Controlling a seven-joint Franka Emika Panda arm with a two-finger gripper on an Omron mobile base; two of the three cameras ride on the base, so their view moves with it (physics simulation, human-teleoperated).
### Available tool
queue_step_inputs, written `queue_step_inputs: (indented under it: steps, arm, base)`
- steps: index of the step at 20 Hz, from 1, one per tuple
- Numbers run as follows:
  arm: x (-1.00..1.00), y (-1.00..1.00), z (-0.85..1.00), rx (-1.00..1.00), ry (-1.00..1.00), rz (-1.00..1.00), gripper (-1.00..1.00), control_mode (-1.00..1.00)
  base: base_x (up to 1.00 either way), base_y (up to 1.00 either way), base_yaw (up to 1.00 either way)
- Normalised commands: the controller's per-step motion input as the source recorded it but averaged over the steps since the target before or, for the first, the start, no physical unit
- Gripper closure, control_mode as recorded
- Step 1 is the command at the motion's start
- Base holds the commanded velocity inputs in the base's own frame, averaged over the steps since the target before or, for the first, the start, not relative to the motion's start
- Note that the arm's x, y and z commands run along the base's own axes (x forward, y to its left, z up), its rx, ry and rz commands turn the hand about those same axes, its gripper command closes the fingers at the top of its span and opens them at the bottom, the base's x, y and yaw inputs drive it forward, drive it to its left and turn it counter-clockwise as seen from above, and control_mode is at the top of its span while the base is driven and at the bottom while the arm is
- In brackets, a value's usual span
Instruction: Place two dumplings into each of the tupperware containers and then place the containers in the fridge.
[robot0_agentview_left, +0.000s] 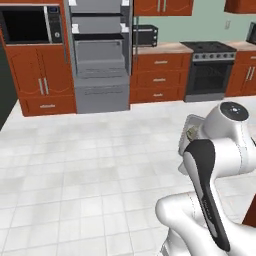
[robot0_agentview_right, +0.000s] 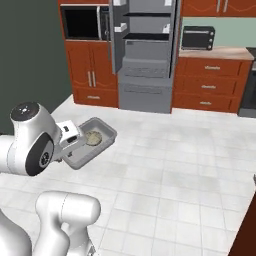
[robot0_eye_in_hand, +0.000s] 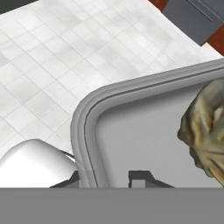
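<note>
My gripper (robot0_agentview_right: 71, 145) is shut on the near rim of a grey tupperware container (robot0_agentview_right: 102, 131), held level above the floor. In the hand view one fingertip (robot0_eye_in_hand: 139, 176) sits inside the container's wall (robot0_eye_in_hand: 87, 118) and the other outside it, with my gripper (robot0_eye_in_hand: 105, 179) clamped across the rim. A tan wrinkled dumpling (robot0_agentview_right: 93, 137) lies in the container and looms large at the right of the hand view as the dumpling (robot0_eye_in_hand: 205, 127). The fridge (robot0_agentview_left: 99, 55) stands ahead with its door open, its grey shelves and drawers showing; it is the fridge (robot0_agentview_right: 146, 55) across the tiled floor.
A built-in microwave (robot0_agentview_left: 30, 22) sits left of the fridge. A toaster oven (robot0_agentview_left: 145, 35) rests on the counter to its right, and a black stove (robot0_agentview_left: 210, 65) stands further right. Red-brown cabinets (robot0_agentview_right: 92, 75) line the wall. White tile floor (robot0_agentview_right: 165, 165) lies open between me and the fridge.
</note>
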Motion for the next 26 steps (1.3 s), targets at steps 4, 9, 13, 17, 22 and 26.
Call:
queue_step_inputs:
  steps: [4,9,13,17,22,26]
  arm:
    - [0.0,0.0,0.0,0.0,0.0,0.0,1.0,1.0]
    - [0.0,0.0,0.0,0.0,0.0,0.0,1.0,1.0]
    - [0.0,0.0,0.0,0.0,0.0,0.0,1.0,1.0]
    - [0.0,0.0,0.0,0.0,0.0,0.0,1.0,1.0]
    - [0.0,0.0,0.0,0.0,0.0,0.0,1.0,1.0]
    - [0.0,0.0,0.0,0.0,0.0,0.0,1.0,1.0]
  base:
    - [1.0,0.24,0.0]
    - [1.0,0.24,0.0]
    - [1.0,0.26,0.0]
    - [1.0,0.35,0.0]
    - [1.0,0.43,0.0]
    - [1.0,0.26,0.0]
